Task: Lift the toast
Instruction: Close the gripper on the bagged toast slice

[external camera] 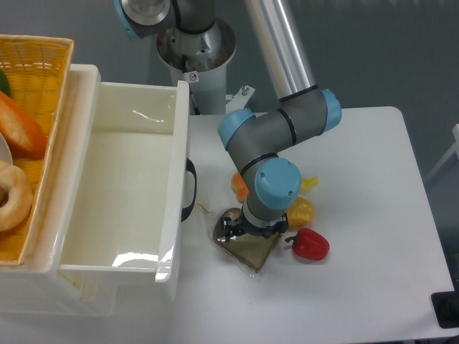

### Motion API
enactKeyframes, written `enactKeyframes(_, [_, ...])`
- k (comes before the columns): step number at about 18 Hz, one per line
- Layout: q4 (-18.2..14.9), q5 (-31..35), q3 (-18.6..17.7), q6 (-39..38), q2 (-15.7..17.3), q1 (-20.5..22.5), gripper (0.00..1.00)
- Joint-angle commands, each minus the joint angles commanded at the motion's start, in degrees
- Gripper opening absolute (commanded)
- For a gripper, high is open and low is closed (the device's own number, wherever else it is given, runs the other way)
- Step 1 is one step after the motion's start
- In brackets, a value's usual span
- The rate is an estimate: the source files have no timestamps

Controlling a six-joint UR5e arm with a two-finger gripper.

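- Camera view from above the desk (373, 143): the arm reached down from the back edge, its wrist bent over the middle of the white top, closer to the front edge than the back.
- The gripper (247, 231) stood right on top of the toast (252, 249), a brown slice in shiny clear wrap lying flat on the desk.
- The toast lay between the big white bin (129, 208) on the left side and a red pepper (310, 244) just to its right; it touched neither, as far as I could see.
- From where I stood the fingers showed below the wrist, so I could tell they were apart, not yet closed on the slice.
- The toast still seemed to rest on the desk, with one corner poking out toward the front edge; nothing showed it lifted.
- A yellow piece (301, 210) and an orange piece (239, 186) sat just behind the gripper, close to the arm.
- At the far left a wicker basket (43, 64) held a long loaf (21, 129) and a pale ring-shaped roll (13, 197).
- My judgement: the approach looked done and the grasp was about at hand; closing firmly and raising the slice were what remained.
- The slick wrap could let the slice slip, I thought.
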Motion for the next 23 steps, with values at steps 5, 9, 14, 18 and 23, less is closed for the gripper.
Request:
enactKeyframes(5, [0.2, -0.2, 0.0, -0.8, -0.2, 0.0, 1.00])
enactKeyframes(9, [0.3, -0.2, 0.0, -0.8, -0.7, -0.2, 1.00])
enactKeyframes(14, [1.8, -0.2, 0.0, -1.6, -1.2, -0.8, 1.00])
enactKeyframes(18, [2.2, -0.2, 0.0, -1.6, -1.4, -0.8, 1.00])
enactKeyframes(23, [2.9, -0.2, 0.0, -2.2, -1.7, -1.1, 1.00])
